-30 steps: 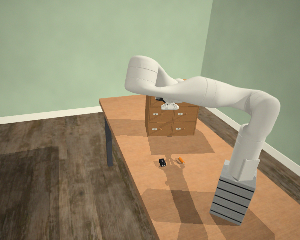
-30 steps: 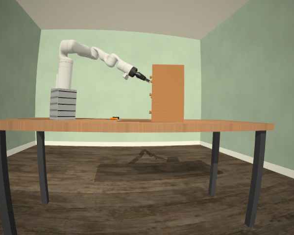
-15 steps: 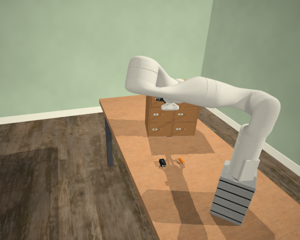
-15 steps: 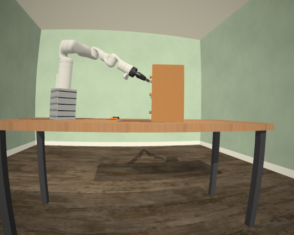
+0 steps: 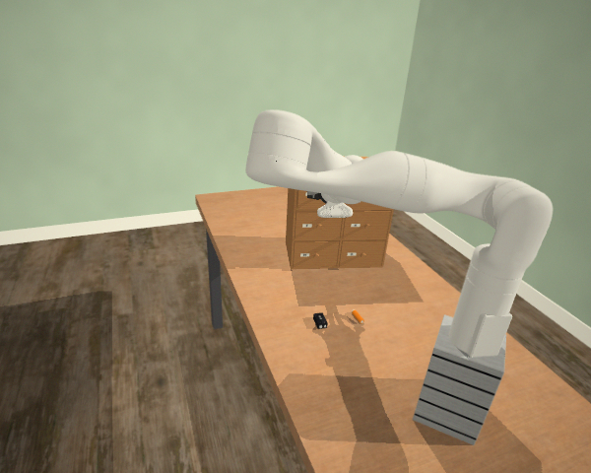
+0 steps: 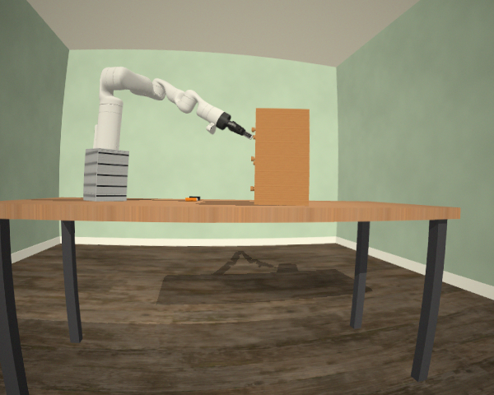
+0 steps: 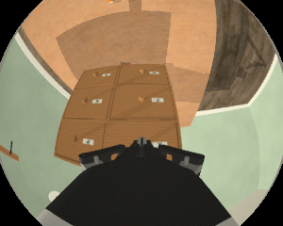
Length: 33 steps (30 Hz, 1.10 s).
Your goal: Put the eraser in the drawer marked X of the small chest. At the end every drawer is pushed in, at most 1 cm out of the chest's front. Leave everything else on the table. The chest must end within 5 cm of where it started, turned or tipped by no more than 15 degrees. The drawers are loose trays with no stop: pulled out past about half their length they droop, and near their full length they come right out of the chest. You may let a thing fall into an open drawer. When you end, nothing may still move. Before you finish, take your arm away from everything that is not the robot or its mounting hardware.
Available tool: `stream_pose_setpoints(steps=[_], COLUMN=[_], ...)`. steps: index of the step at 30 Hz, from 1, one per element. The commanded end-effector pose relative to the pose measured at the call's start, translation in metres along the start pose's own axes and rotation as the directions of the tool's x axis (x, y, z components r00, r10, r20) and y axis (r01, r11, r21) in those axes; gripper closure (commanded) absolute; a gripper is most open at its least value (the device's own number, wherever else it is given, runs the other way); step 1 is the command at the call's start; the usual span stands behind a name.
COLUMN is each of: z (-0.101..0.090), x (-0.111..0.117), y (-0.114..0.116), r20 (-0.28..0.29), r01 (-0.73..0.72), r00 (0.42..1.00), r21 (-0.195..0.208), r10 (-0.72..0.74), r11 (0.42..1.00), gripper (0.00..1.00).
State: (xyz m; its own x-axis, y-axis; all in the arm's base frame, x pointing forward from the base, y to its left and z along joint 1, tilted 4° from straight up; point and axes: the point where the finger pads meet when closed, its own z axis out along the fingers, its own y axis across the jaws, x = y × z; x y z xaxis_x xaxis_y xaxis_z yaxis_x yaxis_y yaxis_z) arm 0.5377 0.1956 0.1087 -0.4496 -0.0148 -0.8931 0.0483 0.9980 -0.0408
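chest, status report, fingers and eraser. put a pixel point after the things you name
fingers (image 5: 313, 195) (image 6: 248, 135) shut, near upper front of chest (image 5: 290, 229) (image 6: 281, 157) (image 7: 112, 100); eraser not identifiable; drawers (image 5: 313, 261) (image 7: 132, 110) look pushed in, no visible obstruction

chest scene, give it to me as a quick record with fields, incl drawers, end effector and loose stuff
chest: upright on the table
drawers: six, two columns of three; none visibly pulled out
knobs: jutting from the front
end effector: shut, holding nothing, at an upper drawer's front; contact unclear
loose things: black item and orange item, on the table before the chest
eraser: cannot be identified
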Motion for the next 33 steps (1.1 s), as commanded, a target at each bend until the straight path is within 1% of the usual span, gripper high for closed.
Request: stream_pose_setpoints(steps=[1,5,7,10,13,19,22,24,30,33], z=[-0.003,-0.017,-0.017,-0.031,-0.04,-0.044,-0.051,-0.051,-0.081,-0.093], x=[0.001,0.009,0.009,0.017,0.022,0.024,0.025,0.025,0.03,0.031], y=[0.0,0.0,0.0,0.0,0.0,0.0,0.0,0.0,0.0,0.0], r20=[0.001,0.001,0.001,0.001,0.001,0.001,0.001,0.001,0.001,0.001], r01=[-0.001,-0.001,-0.001,-0.001,-0.001,-0.001,-0.001,-0.001,-0.001,-0.001], r00=[1.0,1.0,1.0,1.0,1.0,1.0,1.0,1.0,1.0,1.0], r21=[0.0,0.0,0.0,0.0,0.0,0.0,0.0,0.0,0.0,0.0], r10=[0.001,0.001,0.001,0.001,0.001,0.001,0.001,0.001,0.001,0.001], r11=[1.0,1.0,1.0,1.0,1.0,1.0,1.0,1.0,1.0,1.0], gripper=[1.0,1.0,1.0,1.0,1.0,1.0,1.0,1.0,1.0,1.0])
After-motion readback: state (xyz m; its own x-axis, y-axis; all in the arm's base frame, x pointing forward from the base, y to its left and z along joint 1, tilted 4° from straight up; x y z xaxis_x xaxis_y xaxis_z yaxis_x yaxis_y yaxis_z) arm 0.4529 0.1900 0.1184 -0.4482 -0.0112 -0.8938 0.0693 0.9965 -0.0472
